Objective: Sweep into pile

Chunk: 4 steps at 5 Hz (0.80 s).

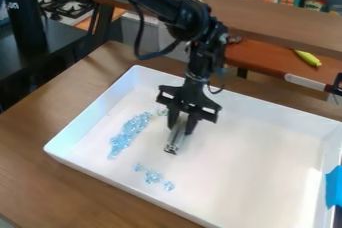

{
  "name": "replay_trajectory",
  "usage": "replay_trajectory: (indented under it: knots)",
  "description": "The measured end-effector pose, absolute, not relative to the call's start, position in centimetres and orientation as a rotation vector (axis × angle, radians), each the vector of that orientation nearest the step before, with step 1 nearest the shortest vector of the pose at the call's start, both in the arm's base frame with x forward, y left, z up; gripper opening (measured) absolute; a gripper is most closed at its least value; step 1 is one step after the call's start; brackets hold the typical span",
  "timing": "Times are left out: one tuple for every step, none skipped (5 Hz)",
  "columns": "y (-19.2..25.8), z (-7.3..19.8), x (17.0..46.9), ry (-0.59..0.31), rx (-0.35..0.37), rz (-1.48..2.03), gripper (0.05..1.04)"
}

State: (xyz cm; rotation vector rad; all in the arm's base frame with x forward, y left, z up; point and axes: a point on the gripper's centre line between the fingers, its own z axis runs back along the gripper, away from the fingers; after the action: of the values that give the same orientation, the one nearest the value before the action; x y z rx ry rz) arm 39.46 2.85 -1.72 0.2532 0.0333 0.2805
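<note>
Silvery, short tool (pixel 175 141) in the black gripper (pixel 181 128), fingers closed on it, held at a slant, lower end near the tray floor; can't tell if it touches. Blue beads, loose: long strip (pixel 127 135) left of the tool, small cluster (pixel 153 176) nearer the camera than the tool, a bit left, paler bits (pixel 159 112) just beside the gripper on its left. Not one pile yet, so early to mid task, I'd say. Step in hand looks like lining up a sweep. Best: set the tool end down on the near side of the small cluster, edge square to the push, then slide low and slow toward the strip. Light, even pressure; too hard and it may tip in the grip, too high and it rides over beads. Short strokes, since small beads likely scatter or roll round the ends. Surface: white tray (pixel 85 168), raised walls all round the tool, on a brown wooden table (pixel 33 147). Blue item (pixel 334 187) at the wall, far right of the tool. Behind the tool: wooden shelf (pixel 267 19), yellow toy banana (pixel 308 58) to the right, stove (pixel 65 6) to the left.
</note>
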Motion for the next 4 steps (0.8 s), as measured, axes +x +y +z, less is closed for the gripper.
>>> replay_trajectory:
  knots:
    - [6.0,-1.6,38.8,0.036,0.324,0.311,0.375]
    - [7.9,-1.5,37.1,0.05,0.4,0.33,0.375]
    - [9.0,-1.3,35.2,0.077,0.457,0.341,0.375]
    - [8.8,-0.5,34.4,0.075,0.424,0.357,0.375]
